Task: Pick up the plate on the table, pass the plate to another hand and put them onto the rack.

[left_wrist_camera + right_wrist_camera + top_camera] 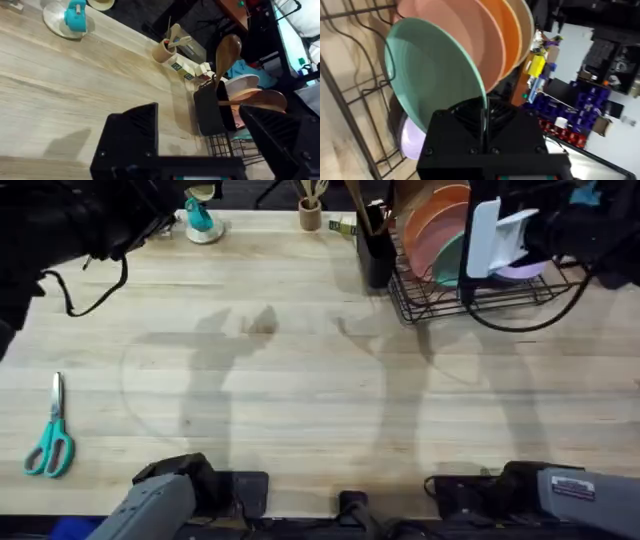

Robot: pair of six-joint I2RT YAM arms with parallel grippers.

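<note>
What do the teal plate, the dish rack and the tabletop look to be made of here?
Round teal plate: likely glazed ceramic or melamine, going by its smooth, softly shiny face. Black dish rack: thin bent wire, probably coated metal. Light tabletop: wood, with visible plank strips and grain, matte.

Beyond the far edge of the workbench the room lies dark, while to one side blue storage bins (560,107) line shelving against a pale wall (600,145), beside black equipment (615,55) in shadow.
</note>
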